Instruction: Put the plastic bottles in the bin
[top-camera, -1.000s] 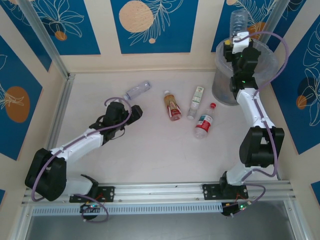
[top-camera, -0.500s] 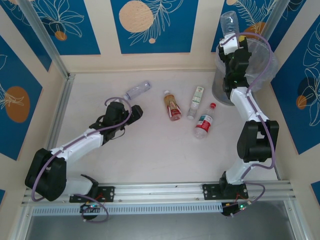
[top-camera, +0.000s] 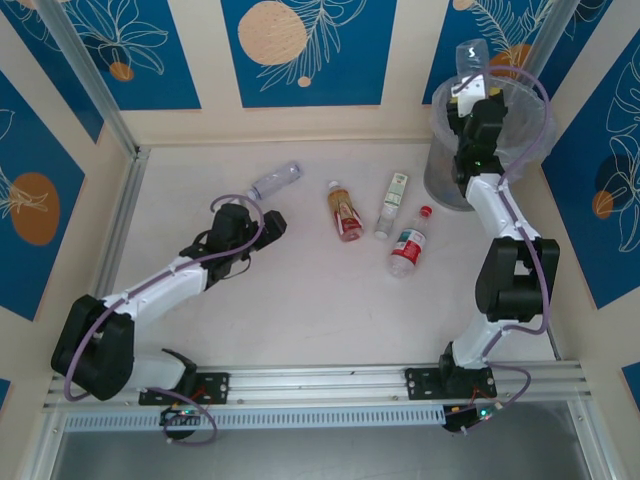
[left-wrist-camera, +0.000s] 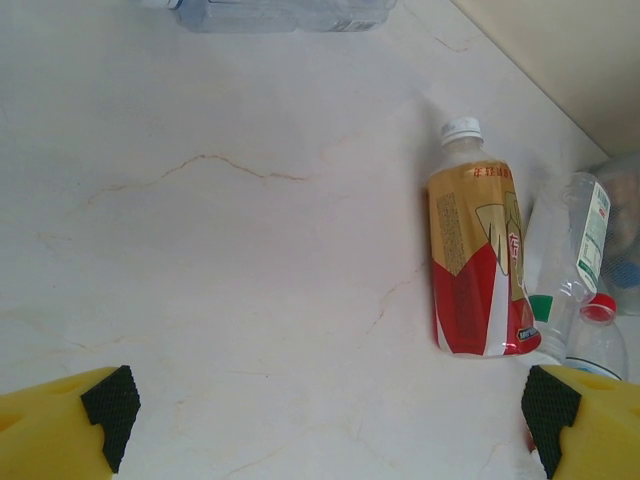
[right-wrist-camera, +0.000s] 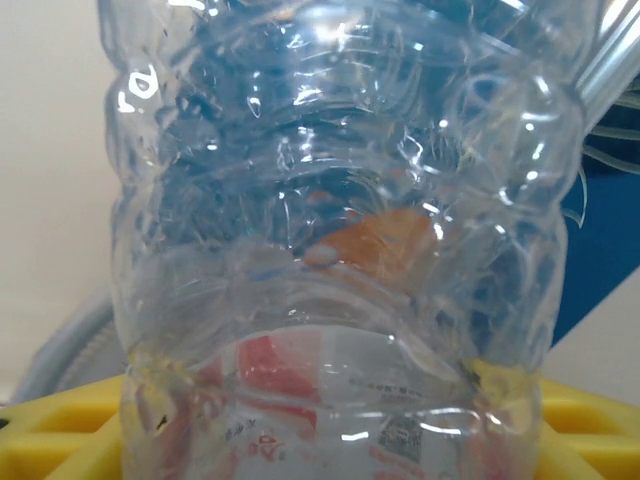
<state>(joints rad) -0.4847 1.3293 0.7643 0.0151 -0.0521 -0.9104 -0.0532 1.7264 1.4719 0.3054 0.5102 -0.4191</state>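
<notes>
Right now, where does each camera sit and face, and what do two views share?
Top external: above and behind, looking down on the table; left arm and right arm show.
Left wrist: low over the table, facing a gold-red bottle; left fingers wide apart.
Right wrist: up at the bin, close on a clear bottle between right fingers.
Shared: the gold-red bottle, in top external and left wrist.

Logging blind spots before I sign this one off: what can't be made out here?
Contents of the bin: top view, right arm and liner cover them.
Ends of the held clear bottle: right wrist view, cut off top and bottom.
Most of the lying clear bottle: left wrist view, cut off by top edge.
</notes>
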